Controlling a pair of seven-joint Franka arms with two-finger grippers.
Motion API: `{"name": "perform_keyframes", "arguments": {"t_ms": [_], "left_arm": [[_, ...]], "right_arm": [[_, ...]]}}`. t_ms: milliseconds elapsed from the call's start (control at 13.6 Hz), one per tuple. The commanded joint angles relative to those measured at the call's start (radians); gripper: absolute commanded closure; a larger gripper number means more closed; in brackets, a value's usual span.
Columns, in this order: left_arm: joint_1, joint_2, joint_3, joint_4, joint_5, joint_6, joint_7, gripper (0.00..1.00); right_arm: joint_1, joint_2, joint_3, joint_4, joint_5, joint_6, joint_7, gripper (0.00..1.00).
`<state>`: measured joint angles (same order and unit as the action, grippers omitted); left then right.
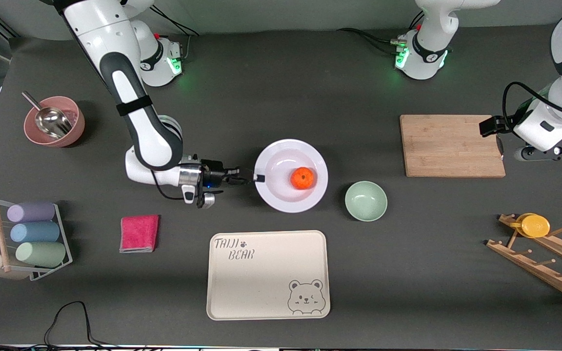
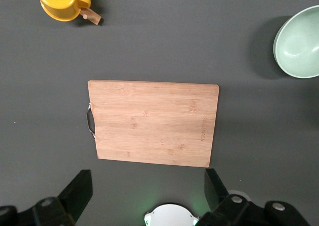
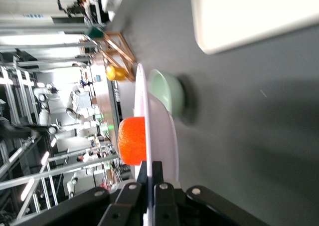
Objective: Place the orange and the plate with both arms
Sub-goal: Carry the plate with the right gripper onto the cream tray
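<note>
The white plate [image 1: 281, 161] is over the middle of the table with the orange [image 1: 302, 178] in its well. My right gripper [image 1: 256, 178] is shut on the plate's rim at the right arm's end. In the right wrist view the fingers [image 3: 157, 170] pinch the rim of the plate [image 3: 162, 136], seen edge-on, with the orange [image 3: 132, 141] on it. The plate is raised off the table. My left gripper [image 1: 498, 142] is open and empty, up over the table by the cutting board's end; its view shows spread fingers [image 2: 79, 188] and the board below.
A pale-green bowl [image 1: 366, 200] sits beside the plate toward the left arm's end. The bear-printed cream tray [image 1: 266, 273] lies nearer the front camera. A wooden cutting board [image 1: 449, 145], pink cloth [image 1: 139, 233], pink bowl with scoop [image 1: 54, 122], cup rack [image 1: 27, 239] and wooden rack with a yellow cup [image 1: 534, 225] are around.
</note>
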<state>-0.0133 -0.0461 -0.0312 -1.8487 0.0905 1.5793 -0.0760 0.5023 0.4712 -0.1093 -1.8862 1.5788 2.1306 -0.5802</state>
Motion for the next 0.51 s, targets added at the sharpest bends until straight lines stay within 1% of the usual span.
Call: {"name": "perform_keyframes", "arguments": {"t_ms": [0, 73, 220, 293, 440], "left_arm": [[-0.014, -0.009, 0.007, -0.009, 0.012, 0.008, -0.005, 0.0], [-0.014, -0.009, 0.007, -0.009, 0.012, 0.008, -0.005, 0.0], [-0.014, -0.009, 0.007, -0.009, 0.012, 0.008, -0.005, 0.0], [-0.014, -0.009, 0.007, -0.009, 0.012, 0.008, -0.005, 0.0], [-0.014, -0.009, 0.007, -0.007, 0.012, 0.008, -0.005, 0.0]], "right_arm": [[-0.025, 0.163, -0.044, 0.326, -0.103, -0.008, 0.156, 1.0], [-0.045, 0.246, -0.052, 0.445, -0.132, -0.011, 0.18, 1.0], [-0.091, 0.395, -0.05, 0.618, -0.125, -0.008, 0.186, 1.0], [-0.106, 0.471, -0.049, 0.724, -0.123, -0.006, 0.192, 1.0], [-0.154, 0.622, -0.041, 0.949, -0.123, 0.0, 0.27, 1.0]]}}
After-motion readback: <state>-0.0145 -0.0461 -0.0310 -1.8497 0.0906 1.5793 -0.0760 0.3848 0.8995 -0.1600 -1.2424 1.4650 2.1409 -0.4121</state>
